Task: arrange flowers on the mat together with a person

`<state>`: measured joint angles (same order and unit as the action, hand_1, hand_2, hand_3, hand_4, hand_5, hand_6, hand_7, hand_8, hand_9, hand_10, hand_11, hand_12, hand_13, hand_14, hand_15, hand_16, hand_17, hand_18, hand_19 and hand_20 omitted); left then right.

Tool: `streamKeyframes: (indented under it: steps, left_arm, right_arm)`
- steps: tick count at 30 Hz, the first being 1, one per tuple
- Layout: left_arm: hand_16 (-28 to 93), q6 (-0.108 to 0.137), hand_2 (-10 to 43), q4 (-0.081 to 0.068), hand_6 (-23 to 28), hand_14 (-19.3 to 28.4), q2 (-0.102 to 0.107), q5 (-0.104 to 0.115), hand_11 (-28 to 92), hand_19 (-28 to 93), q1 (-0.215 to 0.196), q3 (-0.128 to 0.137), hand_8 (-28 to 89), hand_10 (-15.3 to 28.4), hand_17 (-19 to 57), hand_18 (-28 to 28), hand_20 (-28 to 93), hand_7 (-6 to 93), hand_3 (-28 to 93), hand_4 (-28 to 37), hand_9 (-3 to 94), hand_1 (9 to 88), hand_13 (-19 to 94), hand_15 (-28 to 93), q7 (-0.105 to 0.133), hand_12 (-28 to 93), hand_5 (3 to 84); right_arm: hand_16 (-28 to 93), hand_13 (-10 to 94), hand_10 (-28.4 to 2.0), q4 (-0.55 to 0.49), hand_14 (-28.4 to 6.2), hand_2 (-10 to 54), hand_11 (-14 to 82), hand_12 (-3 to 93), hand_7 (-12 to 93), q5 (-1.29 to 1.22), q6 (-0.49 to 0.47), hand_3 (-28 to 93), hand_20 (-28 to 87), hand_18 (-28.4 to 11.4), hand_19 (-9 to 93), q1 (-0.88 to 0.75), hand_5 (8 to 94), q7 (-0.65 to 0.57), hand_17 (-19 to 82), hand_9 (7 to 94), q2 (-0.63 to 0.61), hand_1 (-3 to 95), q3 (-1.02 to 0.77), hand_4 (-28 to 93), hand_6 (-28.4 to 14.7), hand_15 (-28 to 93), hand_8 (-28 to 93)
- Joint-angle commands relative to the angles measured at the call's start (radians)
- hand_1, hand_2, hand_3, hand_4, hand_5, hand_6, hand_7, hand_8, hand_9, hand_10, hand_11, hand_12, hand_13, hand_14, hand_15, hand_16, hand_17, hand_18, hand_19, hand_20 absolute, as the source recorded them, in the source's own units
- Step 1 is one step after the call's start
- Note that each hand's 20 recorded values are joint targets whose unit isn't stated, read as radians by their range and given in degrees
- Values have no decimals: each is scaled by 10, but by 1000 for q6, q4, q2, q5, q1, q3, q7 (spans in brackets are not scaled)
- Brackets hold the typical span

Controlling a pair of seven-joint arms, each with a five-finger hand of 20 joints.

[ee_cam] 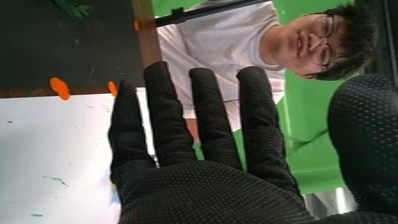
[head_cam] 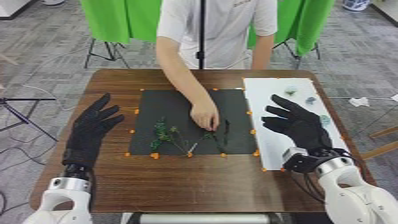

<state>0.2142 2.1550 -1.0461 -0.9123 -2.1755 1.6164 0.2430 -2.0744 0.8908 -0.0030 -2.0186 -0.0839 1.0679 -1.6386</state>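
In the head view my left hand (head_cam: 91, 131) is over the table's left side, left of the dark mat (head_cam: 182, 102), fingers straight and empty. My right hand (head_cam: 300, 124) is over the white sheet at the mat's right, open and empty. In the right wrist view the right hand (ee_cam: 204, 192) has its fingers extended and thumb apart. Green sprigs (head_cam: 163, 134) lie on the mat's lower left part. A person's hand (head_cam: 205, 116) reaches down to a thin green stem (head_cam: 211, 136) near the mat's middle. A dark stem (head_cam: 226, 131) lies just right of it.
The white sheet (head_cam: 271, 95) bears small items, among them a green sprig (head_cam: 290, 91) and a pale piece (head_cam: 310, 100) near its far end. Orange markers line the mat and sheet edges. The brown table (head_cam: 191, 192) extends toward the robot; the person stands across it.
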Motion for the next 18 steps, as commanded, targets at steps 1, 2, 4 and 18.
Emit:
streamKeyframes:
  steps: [1, 2, 4, 18]
  left_arm:
    - [-47, 10, 44, -5, 36, 241, 13, 15, 198, 439, -7, -7, -88, 161, -96, 254, 129, 112, 786, -283, 331, 213, 252, 403, 3, 99, 337]
    - [-47, 9, 44, -5, 36, 241, 13, 15, 198, 439, -8, -6, -89, 161, -96, 254, 129, 113, 786, -283, 331, 214, 252, 403, 3, 99, 337]
    - [-47, 7, 44, -6, 37, 241, 11, 13, 199, 439, -7, -7, -89, 161, -97, 254, 129, 113, 787, -283, 331, 215, 253, 403, 2, 99, 337]
    - [-48, 8, 45, 5, 38, 241, 7, 8, 199, 440, -19, -2, -89, 160, -96, 254, 128, 113, 787, -283, 331, 217, 253, 406, 3, 98, 337]
  right_arm:
    - [184, 361, -127, -8, -181, 39, 62, 143, 151, 18, 9, 798, 199, -225, 467, -2, 428, 12, 45, 451, 5, 190, -1, -282, 37, 232, -125]
    - [184, 363, -128, -8, -180, 38, 62, 143, 151, 21, 10, 798, 200, -225, 468, 0, 428, 12, 45, 451, 5, 191, -1, -282, 37, 234, -125]
    - [184, 365, -128, -8, -181, 38, 63, 143, 152, 20, 9, 797, 201, -225, 469, 3, 429, 10, 46, 453, 4, 192, -4, -282, 36, 236, -125]
    - [161, 408, -152, -23, -174, 14, 148, 152, 160, 230, 137, 799, 233, -232, 536, 57, 450, -58, 73, 500, -69, 220, -6, -271, 23, 378, -127]
